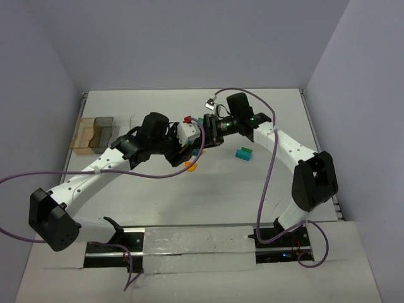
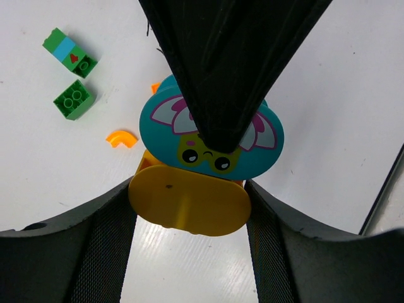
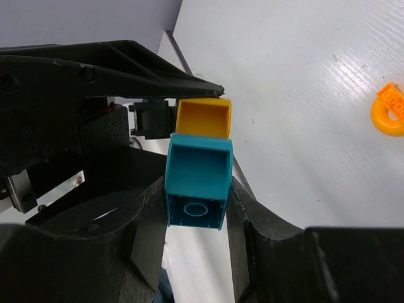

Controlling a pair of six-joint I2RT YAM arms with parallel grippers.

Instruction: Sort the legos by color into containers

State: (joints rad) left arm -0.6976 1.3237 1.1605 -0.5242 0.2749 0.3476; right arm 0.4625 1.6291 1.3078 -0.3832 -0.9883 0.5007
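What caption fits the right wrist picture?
Right gripper pinches a teal brick that touches a yellow brick.

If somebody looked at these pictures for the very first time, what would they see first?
Probably the teal piece with a funny little face, pressed against a yellow piece near the middle of the table. The left fingers pinch the yellow one and the right fingers pinch the teal one, so both are holding the same little stack. Green bricks and an orange curve lie loose nearby.

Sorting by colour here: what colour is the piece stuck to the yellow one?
Teal; that piece shows best in the right wrist view.
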